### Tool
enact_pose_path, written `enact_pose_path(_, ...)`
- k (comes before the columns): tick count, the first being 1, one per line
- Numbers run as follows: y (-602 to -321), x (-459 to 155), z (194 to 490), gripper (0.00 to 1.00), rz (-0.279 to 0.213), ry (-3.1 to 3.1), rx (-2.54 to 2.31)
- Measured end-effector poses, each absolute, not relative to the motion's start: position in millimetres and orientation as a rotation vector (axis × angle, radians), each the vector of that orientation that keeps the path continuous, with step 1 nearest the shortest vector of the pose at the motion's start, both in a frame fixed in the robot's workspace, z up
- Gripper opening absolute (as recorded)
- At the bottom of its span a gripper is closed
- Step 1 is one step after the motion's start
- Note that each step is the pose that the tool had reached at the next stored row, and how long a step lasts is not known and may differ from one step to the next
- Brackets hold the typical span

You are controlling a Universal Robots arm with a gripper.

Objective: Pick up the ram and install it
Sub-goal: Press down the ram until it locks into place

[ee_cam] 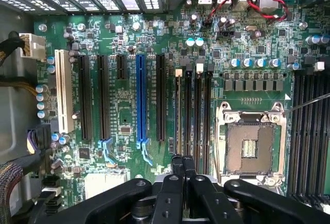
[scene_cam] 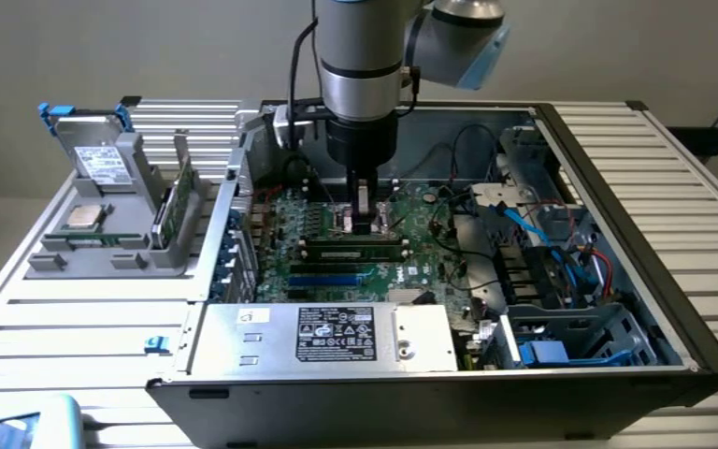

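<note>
The ram is a long, narrow stick, green along its board with a dark row of chips on its face. In the exterior view it stands on edge in one of the memory slots on the motherboard, inside the open computer case that sits on the slatted bench. From the wrist view the same ram shows edge-on as a thin brownish line running down the slot nearest the long blue expansion slot, with a small white latch at its far end. The gripper hangs straight down from the arm into the case, and its black fingers are pressed together with nothing between them. Their tips sit directly over the ram, near the middle of its length in the exterior view and in line with its near end in the wrist view; whether they touch its top edge or hover just above it cannot be told. Beside the memory slots lies the empty processor socket in its silver frame. On the exterior view's left, outside the case, a grey rack holds a second green board standing upright, a small square silver chip and a drive, all well apart from the gripper.
</note>
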State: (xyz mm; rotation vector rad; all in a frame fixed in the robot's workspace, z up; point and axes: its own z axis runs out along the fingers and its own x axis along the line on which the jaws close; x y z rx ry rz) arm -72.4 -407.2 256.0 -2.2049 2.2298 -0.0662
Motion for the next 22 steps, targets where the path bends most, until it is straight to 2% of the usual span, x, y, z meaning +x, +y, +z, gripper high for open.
enact_pose_path(22, -407.2, -72.4, 255.7, 0.11, -0.067, 2.543, -1.846)
